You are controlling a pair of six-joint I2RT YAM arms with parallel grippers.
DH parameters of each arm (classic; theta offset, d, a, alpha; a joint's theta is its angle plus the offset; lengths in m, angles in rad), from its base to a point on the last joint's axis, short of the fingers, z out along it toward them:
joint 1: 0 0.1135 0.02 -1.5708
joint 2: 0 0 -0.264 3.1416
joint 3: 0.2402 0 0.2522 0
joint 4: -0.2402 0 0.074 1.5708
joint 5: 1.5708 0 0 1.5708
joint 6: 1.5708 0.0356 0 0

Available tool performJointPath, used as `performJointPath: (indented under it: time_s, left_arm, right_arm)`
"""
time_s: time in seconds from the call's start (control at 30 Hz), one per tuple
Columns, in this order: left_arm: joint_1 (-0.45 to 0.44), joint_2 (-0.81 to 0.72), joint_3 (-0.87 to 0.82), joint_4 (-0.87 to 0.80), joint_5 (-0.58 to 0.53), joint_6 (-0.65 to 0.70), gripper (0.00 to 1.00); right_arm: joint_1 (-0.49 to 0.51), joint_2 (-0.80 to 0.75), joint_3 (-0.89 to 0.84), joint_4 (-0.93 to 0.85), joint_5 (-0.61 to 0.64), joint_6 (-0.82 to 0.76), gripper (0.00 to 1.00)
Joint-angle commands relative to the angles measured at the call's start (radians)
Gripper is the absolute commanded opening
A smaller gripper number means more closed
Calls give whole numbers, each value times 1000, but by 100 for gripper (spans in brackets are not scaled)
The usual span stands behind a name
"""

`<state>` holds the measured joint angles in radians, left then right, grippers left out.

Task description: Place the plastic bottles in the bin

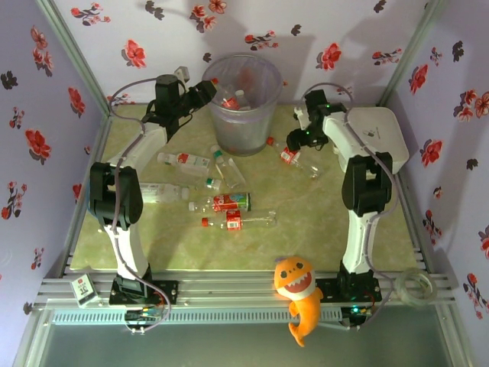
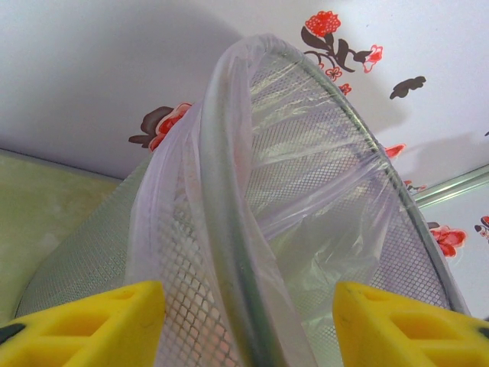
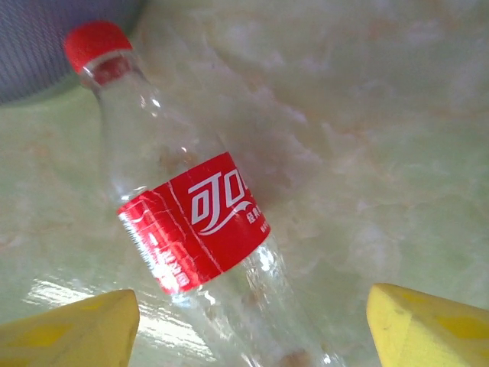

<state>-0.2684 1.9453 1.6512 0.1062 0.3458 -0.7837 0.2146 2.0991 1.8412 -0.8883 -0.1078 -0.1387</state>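
Note:
The bin (image 1: pixel 243 107), a grey mesh basket with a clear liner, stands at the back centre with bottles (image 1: pixel 231 99) inside it. My left gripper (image 1: pixel 205 92) hovers at its left rim, open; the rim (image 2: pixel 229 191) runs between the yellow fingers (image 2: pixel 114 321) without touching them. My right gripper (image 1: pixel 296 140) is open and low over a red-capped, red-labelled bottle (image 3: pixel 191 222) lying on the table (image 1: pixel 294 157), which passes between its fingertips (image 3: pixel 428 329). Several more plastic bottles (image 1: pixel 229 202) lie left of centre.
A white rounded box (image 1: pixel 378 130) sits at the back right behind the right arm. An orange plush shark (image 1: pixel 299 290) lies on the front rail, with a small white device (image 1: pixel 82 287) at the left and a tape roll (image 1: pixel 416 284) at the right. Floral walls close in three sides.

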Motion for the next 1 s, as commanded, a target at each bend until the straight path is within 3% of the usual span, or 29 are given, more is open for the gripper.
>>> performJointPath:
  time_s: [0.0, 0.27, 0.67, 0.83, 0.97]
  left_arm:
    - [2, 27, -47, -114, 16, 32, 61]
    - [2, 25, -50, -112, 17, 28, 61]
    - [3, 29, -56, -99, 23, 22, 61]
    - [7, 25, -59, -96, 25, 25, 61]
    - [8, 26, -62, -91, 30, 22, 61]
  right_arm:
    - [17, 38, 30, 2, -8, 13, 78]
    - [51, 54, -33, 30, -3, 81, 71]
    - [77, -135, -302, 17, 41, 236, 65]
    - [89, -215, -307, -29, 60, 272, 79]
    - [94, -169, -211, -91, 129, 211, 85]
